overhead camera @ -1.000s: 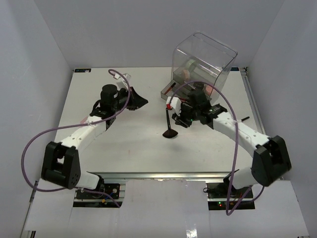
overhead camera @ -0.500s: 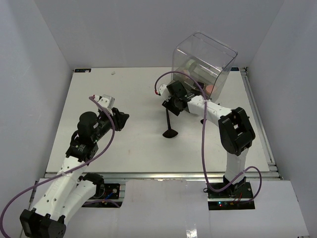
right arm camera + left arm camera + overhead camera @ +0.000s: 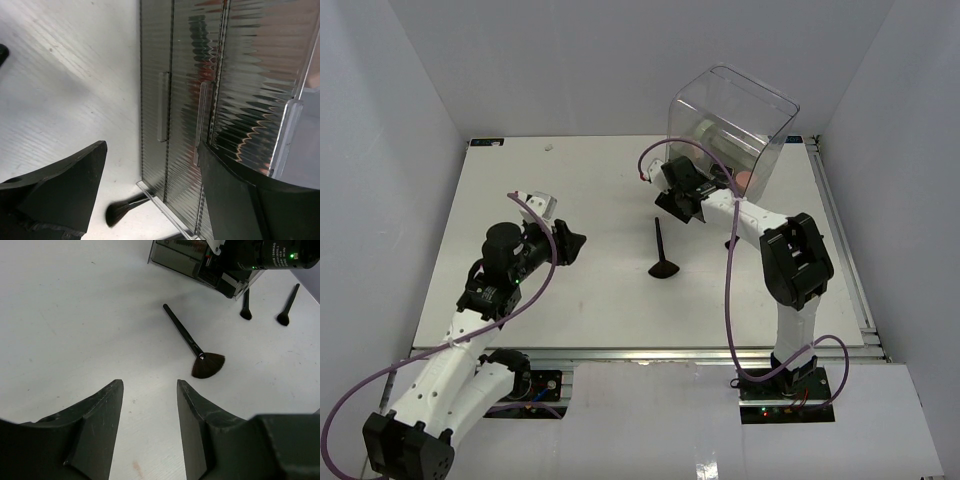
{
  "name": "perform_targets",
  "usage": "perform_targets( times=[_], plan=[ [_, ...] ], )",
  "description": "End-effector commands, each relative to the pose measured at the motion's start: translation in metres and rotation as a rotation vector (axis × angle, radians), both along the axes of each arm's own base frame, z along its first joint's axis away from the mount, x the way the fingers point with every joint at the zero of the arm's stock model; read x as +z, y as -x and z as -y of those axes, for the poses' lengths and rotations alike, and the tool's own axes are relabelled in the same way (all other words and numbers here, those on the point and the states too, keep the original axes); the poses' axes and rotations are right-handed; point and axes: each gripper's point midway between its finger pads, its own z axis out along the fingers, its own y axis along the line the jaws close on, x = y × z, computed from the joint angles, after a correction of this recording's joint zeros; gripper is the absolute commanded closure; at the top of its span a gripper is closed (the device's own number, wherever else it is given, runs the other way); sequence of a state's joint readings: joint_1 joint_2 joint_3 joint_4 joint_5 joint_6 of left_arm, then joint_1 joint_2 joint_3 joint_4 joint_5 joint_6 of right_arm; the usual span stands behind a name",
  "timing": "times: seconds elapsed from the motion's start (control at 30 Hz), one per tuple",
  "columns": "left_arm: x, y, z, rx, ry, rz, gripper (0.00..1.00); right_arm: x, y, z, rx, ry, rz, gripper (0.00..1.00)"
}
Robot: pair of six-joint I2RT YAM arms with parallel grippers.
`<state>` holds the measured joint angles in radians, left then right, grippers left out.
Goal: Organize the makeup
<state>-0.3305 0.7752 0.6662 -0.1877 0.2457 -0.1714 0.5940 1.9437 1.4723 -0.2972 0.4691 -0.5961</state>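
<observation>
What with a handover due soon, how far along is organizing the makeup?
Done: little to confirm; a pinkish item shows through the drawer box. In hand: nothing; left claw and right claw are open, empty. Left: the fan brush and two small brushes lie on the table.

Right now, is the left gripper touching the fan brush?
Apart. In the left wrist view, the left gripper hangs open, short of the fan brush, with bare table between them.

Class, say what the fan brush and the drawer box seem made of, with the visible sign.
Fan brush: smooth black handle, plastic or painted wood; dark fibre bristles, fanned out. Drawer box: likely clear ribbed plastic; wavy reflections, see-through walls.
</observation>
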Motion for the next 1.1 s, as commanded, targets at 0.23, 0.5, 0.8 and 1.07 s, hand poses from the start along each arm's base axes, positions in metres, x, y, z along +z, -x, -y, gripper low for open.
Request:
perform_targets(
  times=[0.23, 0.5, 0.8, 1.07],
  plan=[
    [0.01, 0.017, 0.043, -0.228, 0.169, -0.028, 0.39, 0.037, -0.005, -0.011, 0.06, -0.108, 0.045, 0.19],
    [0.005, 0.003, 0.087, -0.352, 0.515, -0.22, 0.48, 0.127, 0.116, -0.05, 0.498, -0.497, -0.115, 0.19],
    [-0.007, -0.085, 0.169, -0.335, 0.706, -0.383, 0.62, 0.167, 0.171, 0.018, 0.578, -0.965, -0.086, 0.43],
    [-0.01, -0.164, 0.238, -0.317, 0.81, -0.393, 0.56, 0.17, 0.183, 0.044, 0.54, -0.998, 0.018, 0.46]
  ],
)
